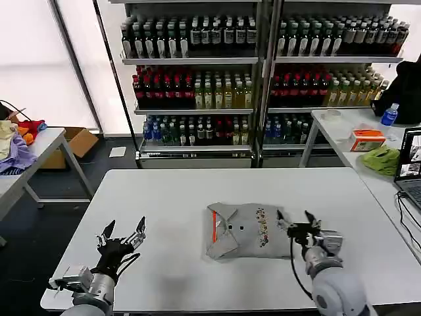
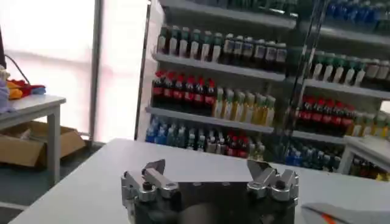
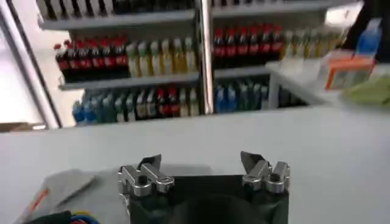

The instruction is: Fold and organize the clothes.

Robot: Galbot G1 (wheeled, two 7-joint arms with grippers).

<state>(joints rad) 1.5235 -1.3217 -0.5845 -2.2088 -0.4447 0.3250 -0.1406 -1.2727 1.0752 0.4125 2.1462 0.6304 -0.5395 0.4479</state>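
Observation:
One grey short-sleeved shirt lies folded into a rough rectangle in the middle of the white table, its orange-red collar lining on its left edge and a small multicoloured print across its middle. My right gripper hovers open just above the shirt's right edge, with nothing between its fingers. A corner of the shirt shows low in the right wrist view beside that gripper. My left gripper stands open over bare table near the front left, well apart from the shirt; in its wrist view the gripper is empty.
Shelves of bottled drinks stand behind the table. A side table on the right holds a lime-green cloth, an orange box and a laptop. On the left, another table carries coloured fabrics; a cardboard box sits on the floor.

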